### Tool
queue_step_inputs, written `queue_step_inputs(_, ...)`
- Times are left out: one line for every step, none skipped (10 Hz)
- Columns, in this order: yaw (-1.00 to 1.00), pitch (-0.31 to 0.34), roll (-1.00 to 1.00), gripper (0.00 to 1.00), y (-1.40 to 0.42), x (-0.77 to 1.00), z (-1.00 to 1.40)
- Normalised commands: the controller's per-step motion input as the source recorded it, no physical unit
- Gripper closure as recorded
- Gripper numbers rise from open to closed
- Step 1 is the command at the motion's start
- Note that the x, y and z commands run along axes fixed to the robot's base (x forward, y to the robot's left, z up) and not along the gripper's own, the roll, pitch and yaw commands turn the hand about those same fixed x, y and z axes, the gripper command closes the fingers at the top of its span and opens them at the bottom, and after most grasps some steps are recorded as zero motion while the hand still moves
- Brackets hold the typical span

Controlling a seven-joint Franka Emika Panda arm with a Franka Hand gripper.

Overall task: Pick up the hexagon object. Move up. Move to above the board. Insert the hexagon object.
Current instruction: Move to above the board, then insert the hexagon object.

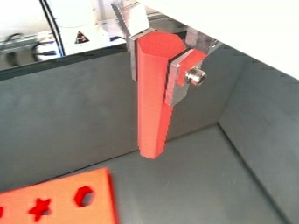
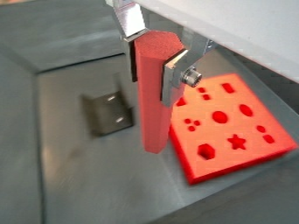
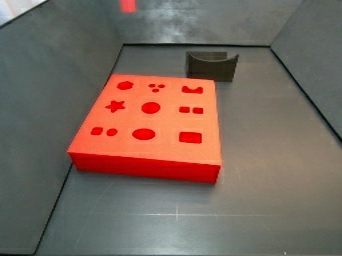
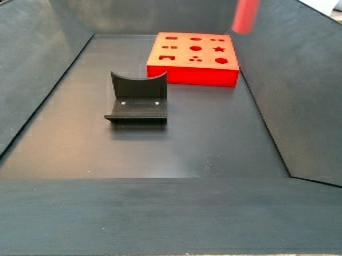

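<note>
The hexagon object (image 1: 153, 96) is pinched near its upper end between the silver plates of the hand (image 1: 160, 54), and it hangs upright with its lower end free in the air, as is shown in both wrist views. No contact with the table (image 3: 254, 215) can be made out beneath it. In the side views only a blurred red tip of the hexagon object (image 4: 246, 14) is caught at the upper edge, at about 1 o'clock from the board (image 4: 194, 56); the hand itself is out of those pictures.

The board (image 3: 150, 125) lies flat on the table, its shaped cut-outs facing up. The fixture (image 4: 138, 100) stands apart from it, at about 7 o'clock of the board in that side view. In a wrist view the board (image 2: 233, 129) is seen below and to one side of the rod, not under it.

The picking up is judged done, and the lift looks well along or complete. The move in hand is taken to be the travel towards a place above the board. For the next move, the rod must be carried sideways until it stands over the six-sided cut-out (image 1: 84, 196), kept upright, and its flats turned to match before any lowering is begun.
</note>
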Motion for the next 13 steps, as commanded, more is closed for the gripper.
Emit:
queue_step_inputs(-1.00,0.171,0.05,1.00,-1.00,0.40,0.08)
queue_step_inputs(-1.00,0.199,0.05,1.00,-1.00,0.40,0.08)
queue_step_inputs(-1.00,0.223,0.06,1.00,-1.00,0.41,0.08)
queue_step_inputs(-0.76,0.236,0.00,1.00,-1.00,0.42,0.09)
queue_step_inputs(-0.60,0.217,-0.01,1.00,-1.00,0.42,0.09)
queue_step_inputs(-0.33,0.194,0.00,1.00,-1.00,0.44,0.09)
queue_step_inputs(-0.14,0.168,-0.02,1.00,-1.00,0.45,0.09)
queue_step_inputs(-0.04,0.157,-0.01,1.00,-1.00,0.47,0.10)
queue_step_inputs(-0.03,0.151,0.00,1.00,-1.00,0.48,0.10)
queue_step_inputs(-0.02,0.138,0.01,1.00,-0.93,0.48,0.10)
queue_step_inputs(0.00,0.133,0.06,1.00,-0.45,0.28,0.05)
queue_step_inputs(0.01,0.119,0.06,1.00,-0.30,0.21,0.04)
queue_step_inputs(0.00,-0.066,-0.01,1.00,0.69,-0.33,-0.36)
